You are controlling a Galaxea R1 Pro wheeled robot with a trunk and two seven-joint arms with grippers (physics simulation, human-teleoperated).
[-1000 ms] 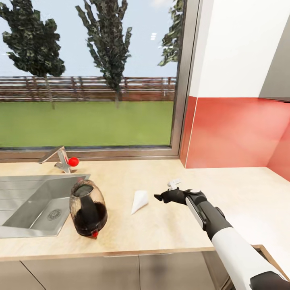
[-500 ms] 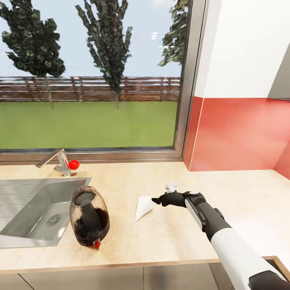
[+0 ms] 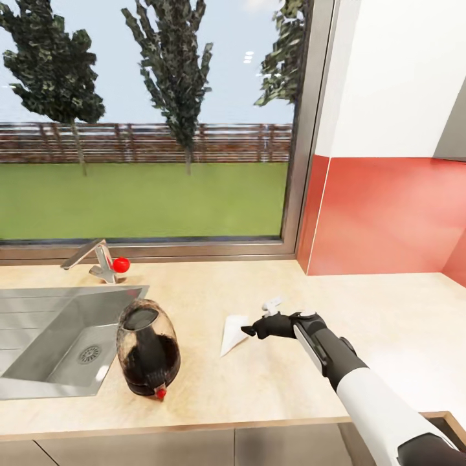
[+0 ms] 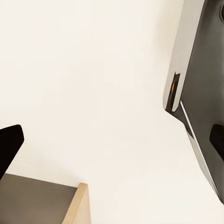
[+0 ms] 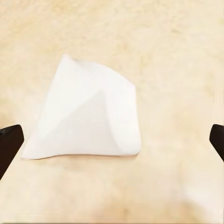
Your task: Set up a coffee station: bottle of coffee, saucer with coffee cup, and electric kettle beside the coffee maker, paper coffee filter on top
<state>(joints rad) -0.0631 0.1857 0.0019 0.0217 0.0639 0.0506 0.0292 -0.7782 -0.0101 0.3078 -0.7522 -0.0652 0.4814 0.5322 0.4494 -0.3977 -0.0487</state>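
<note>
My right tool (image 3: pixel 251 330), jaws spread wide, hovers at the thin white paper cone filter (image 3: pixel 232 332) lying flat on the light beige wood-look bench (image 3: pixel 362 304), near the bulbous glass kettle (image 3: pixel 147 347), ready to straddle it. I cannot tell my left tool's state.

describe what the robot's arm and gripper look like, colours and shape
The right arm has a smooth white cylindrical forearm shell, then a black wrist section with a pale grey strip along its side. It ends in the right gripper, black and tapering, with a small white fitting on top. In the right wrist view its fingertips are plain dark blocks. No loose cables or printed markings can be made out.
</note>
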